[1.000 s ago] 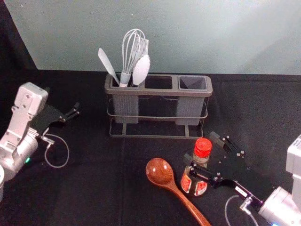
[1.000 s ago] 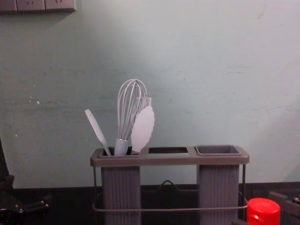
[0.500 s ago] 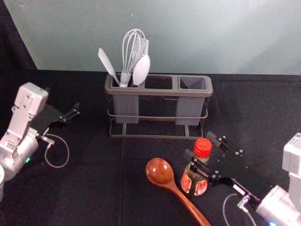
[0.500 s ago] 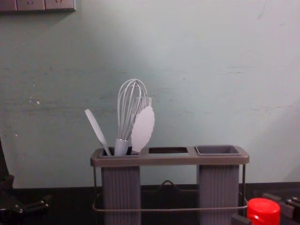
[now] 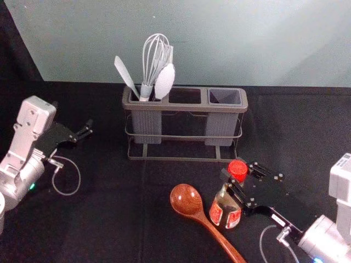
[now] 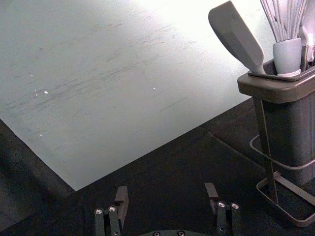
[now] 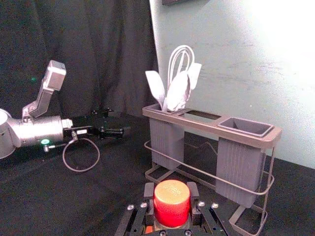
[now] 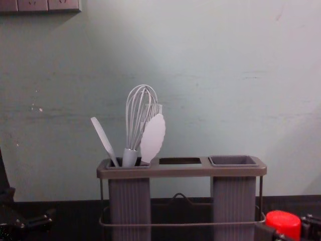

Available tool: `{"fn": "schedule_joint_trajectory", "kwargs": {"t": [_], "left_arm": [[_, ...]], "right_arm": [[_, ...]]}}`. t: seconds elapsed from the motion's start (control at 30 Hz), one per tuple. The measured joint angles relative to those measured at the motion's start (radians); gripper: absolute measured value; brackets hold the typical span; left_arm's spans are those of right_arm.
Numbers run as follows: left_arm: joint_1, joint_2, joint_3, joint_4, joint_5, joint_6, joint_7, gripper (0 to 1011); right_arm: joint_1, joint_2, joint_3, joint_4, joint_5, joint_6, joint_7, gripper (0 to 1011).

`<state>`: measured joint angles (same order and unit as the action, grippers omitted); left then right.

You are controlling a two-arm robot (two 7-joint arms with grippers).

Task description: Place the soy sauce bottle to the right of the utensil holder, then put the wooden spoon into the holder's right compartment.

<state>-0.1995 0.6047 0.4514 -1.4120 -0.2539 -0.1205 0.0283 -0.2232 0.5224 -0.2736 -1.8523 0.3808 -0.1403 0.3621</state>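
Note:
In the head view my right gripper [image 5: 238, 171] is shut on the soy sauce bottle [image 5: 225, 212] just below its red cap. The right wrist view has the gripper [image 7: 171, 190] with a finger against either side of the cap [image 7: 172, 202]. The wooden spoon [image 5: 187, 200] lies left of the bottle, bowl away from me, handle toward the near edge. Behind stands the utensil holder [image 5: 186, 137], its right compartment [image 5: 225, 97] empty. At the left, my left gripper [image 5: 72, 116] is parked; in its wrist view the gripper [image 6: 166, 191] stands open, holding nothing.
A whisk [image 5: 156, 55], a pale spatula [image 5: 125, 75] and other utensils stand in the holder's left compartment. The pale wall [image 5: 274, 44] rises behind the black-covered table [image 5: 109, 219]. Black cloth stretches right of the holder.
My right gripper's fingers have drawn together around the bottle's neck. The red cap has shifted slightly away and to the right. The left arm, spoon and holder stay as they were.

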Motion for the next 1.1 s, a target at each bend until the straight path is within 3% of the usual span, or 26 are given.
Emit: {"fn": "schedule_joint_trajectory", "kwargs": {"t": [0.27,0.5,0.73,0.87,1.1], "left_arm": [[0.0,0.0,0.0,0.0,0.0,0.0,0.0,1011],[0.0,0.0,0.0,0.0,0.0,0.0,0.0,1011],[0.0,0.0,0.0,0.0,0.0,0.0,0.0,1011],[0.0,0.0,0.0,0.0,0.0,0.0,0.0,1011],[0.0,0.0,0.0,0.0,0.0,0.0,0.0,1011]], "right_arm": [[-0.018,-0.005,0.03,-0.037,-0.006,0.01,0.005,395],[-0.046,0.011,0.107,-0.086,-0.011,0.018,-0.003,394],[-0.061,0.02,0.171,-0.092,-0.013,0.025,-0.009,395],[-0.049,0.02,0.197,-0.076,-0.02,0.031,-0.012,394],[0.0,0.011,0.207,-0.034,-0.024,0.047,-0.004,395]]}}
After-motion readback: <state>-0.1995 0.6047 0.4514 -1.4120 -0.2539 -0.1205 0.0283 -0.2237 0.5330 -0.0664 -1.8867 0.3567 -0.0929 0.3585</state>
